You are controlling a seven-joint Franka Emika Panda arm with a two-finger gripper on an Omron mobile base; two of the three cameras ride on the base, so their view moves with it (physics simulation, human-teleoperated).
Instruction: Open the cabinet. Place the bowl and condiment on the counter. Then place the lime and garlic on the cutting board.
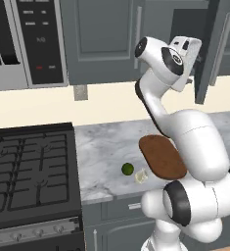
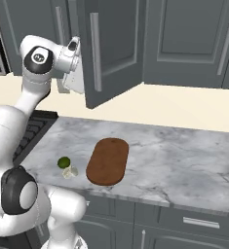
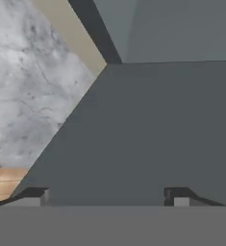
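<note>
Cabinet (image 2: 111,53) door swung open, gripper (image 3: 107,194) fingers spread apart and empty up by it, lime (image 1: 127,169) and garlic (image 1: 141,176) on counter (image 2: 184,155) beside cutting board (image 2: 107,161); next probably push the door open wider.

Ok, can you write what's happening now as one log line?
cabinet door: open | gripper: open, at door | lime, garlic: on counter beside cutting board

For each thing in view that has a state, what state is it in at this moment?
cabinet: one door swung open, the other doors shut
claw: jaws wide apart, nothing between them, raised at the open cabinet
cutting board: flat on the counter, nothing on it
lime: on the counter beside the board, not on it
garlic: on the counter next to the lime, off the board
</note>
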